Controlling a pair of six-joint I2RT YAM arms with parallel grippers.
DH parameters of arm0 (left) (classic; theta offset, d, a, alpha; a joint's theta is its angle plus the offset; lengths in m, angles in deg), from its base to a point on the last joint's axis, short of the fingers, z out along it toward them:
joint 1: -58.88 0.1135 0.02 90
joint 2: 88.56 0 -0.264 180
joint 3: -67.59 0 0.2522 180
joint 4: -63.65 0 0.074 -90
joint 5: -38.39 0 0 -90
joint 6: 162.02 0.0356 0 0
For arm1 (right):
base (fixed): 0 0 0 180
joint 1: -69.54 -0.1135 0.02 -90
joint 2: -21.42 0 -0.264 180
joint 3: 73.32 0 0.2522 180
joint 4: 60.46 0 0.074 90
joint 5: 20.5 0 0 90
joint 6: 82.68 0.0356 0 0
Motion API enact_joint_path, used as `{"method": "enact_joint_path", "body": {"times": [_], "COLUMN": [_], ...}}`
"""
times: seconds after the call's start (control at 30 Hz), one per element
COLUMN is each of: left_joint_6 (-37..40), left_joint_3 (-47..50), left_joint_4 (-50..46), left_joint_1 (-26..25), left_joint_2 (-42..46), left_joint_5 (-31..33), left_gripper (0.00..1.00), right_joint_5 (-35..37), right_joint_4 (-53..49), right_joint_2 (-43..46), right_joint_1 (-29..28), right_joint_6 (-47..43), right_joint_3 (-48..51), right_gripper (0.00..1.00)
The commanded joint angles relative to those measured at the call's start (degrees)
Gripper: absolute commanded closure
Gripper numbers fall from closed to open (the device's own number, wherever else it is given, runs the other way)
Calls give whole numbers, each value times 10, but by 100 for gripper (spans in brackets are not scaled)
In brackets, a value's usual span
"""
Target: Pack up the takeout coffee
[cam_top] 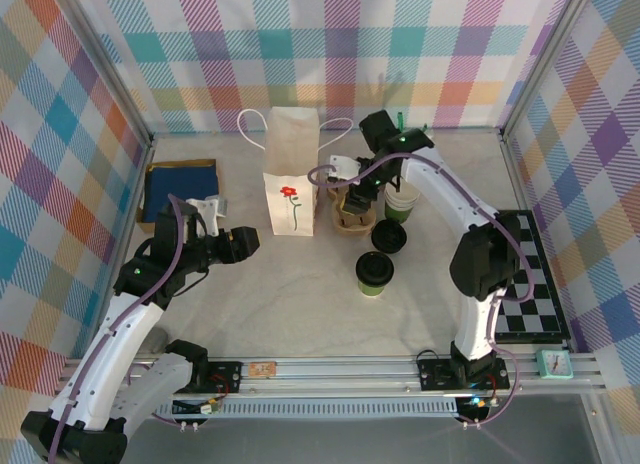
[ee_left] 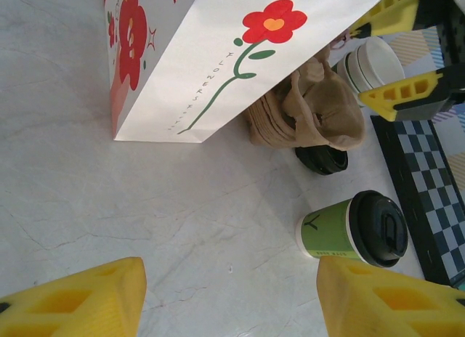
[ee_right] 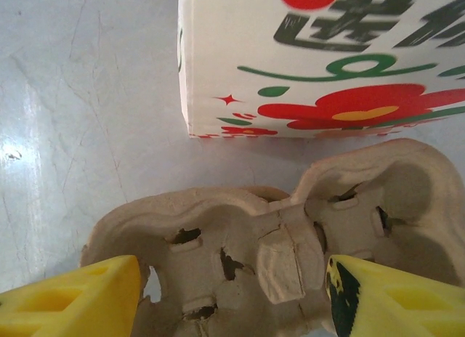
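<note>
So the coffee point(cam_top: 374, 274) wasn't packed yet. It stood upright on the worktop point(cam_top: 300, 314) with its lid on, about mid-worktop and a bit toward the right edge, well apart from both grippers. A loose lid point(cam_top: 388, 237) lay just beyond it on the far side, then came the pulp carrier point(cam_top: 355, 216) and a stack of cups point(cam_top: 402, 199). The bag point(cam_top: 295, 184) stood upright just left of the carrier, toward the far edge. The carrier's pockets looked empty from the wrist view, so I'd say pretty much the whole job was left, meaning coffee into the carrier or the bag.

The right arm reached out toward the far edge and bent down, with the right gripper point(ee_right: 232, 301) pointing down over the carrier. Its fingers point(ee_right: 73, 301) were spread to either side of it, and I couldn't tell if they touched it. The left arm stretched high from the near left corner. The left gripper point(ee_left: 232, 301) was spread and empty, aimed at the bag's base, with the coffee off to its right.
</note>
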Motion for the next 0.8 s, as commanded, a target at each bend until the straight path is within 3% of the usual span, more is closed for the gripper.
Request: {"method": "enact_joint_path", "body": {"times": [0.0,0.77], "left_joint_6": [9,9], "left_joint_3": [-5,3], "left_joint_4": [-13,-7], "left_joint_1": [11,19], "left_joint_2": [9,-1], "left_joint_5": [6,-3], "left_gripper": [36,36], "right_joint_5": [-3,6], "right_joint_4": [-11,-23], "right_joint_2": [-15,-97], "right_joint_1": [3,25], "right_joint_6": [-27,-50], "right_joint_3": [-26,-80], "right_gripper": [31,27]}}
